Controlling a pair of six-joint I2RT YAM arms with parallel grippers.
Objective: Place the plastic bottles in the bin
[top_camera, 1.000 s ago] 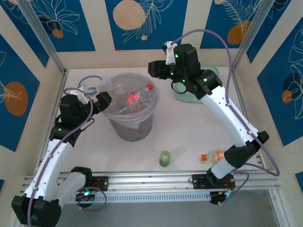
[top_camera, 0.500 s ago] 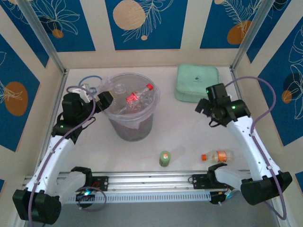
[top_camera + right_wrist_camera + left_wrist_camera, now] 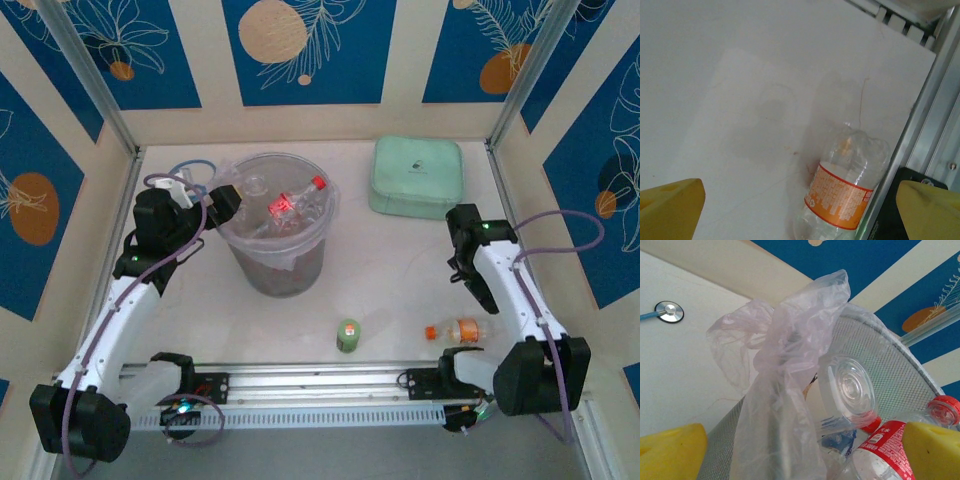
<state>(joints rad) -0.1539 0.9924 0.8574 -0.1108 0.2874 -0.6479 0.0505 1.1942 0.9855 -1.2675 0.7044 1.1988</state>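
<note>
The bin [image 3: 275,272] stands at the middle left, lined with a clear bag [image 3: 785,340]. Inside it lie plastic bottles, among them a red-labelled one [image 3: 285,207] [image 3: 885,450] and a clear one seen from its base [image 3: 850,390]. My left gripper [image 3: 222,203] [image 3: 800,455] sits open at the bin's left rim, the bag's bunched edge between its pads. An orange-labelled bottle [image 3: 458,330] [image 3: 845,195] lies by the front rail. My right gripper [image 3: 488,295] [image 3: 800,210] hangs open just above and behind it, holding nothing. A green-labelled bottle [image 3: 348,335] stands at front centre.
A mint-green zip case [image 3: 417,177] lies at the back right. A blue stethoscope [image 3: 185,172] [image 3: 669,311] rests behind the bin at the left. The metal rail [image 3: 320,378] [image 3: 925,115] runs along the table's front edge, right beside the orange-labelled bottle.
My right arm has swung from beside the bin, across the mint case, to the front right, and its jaws have opened. The left gripper has crept slightly toward the bin's rim.
</note>
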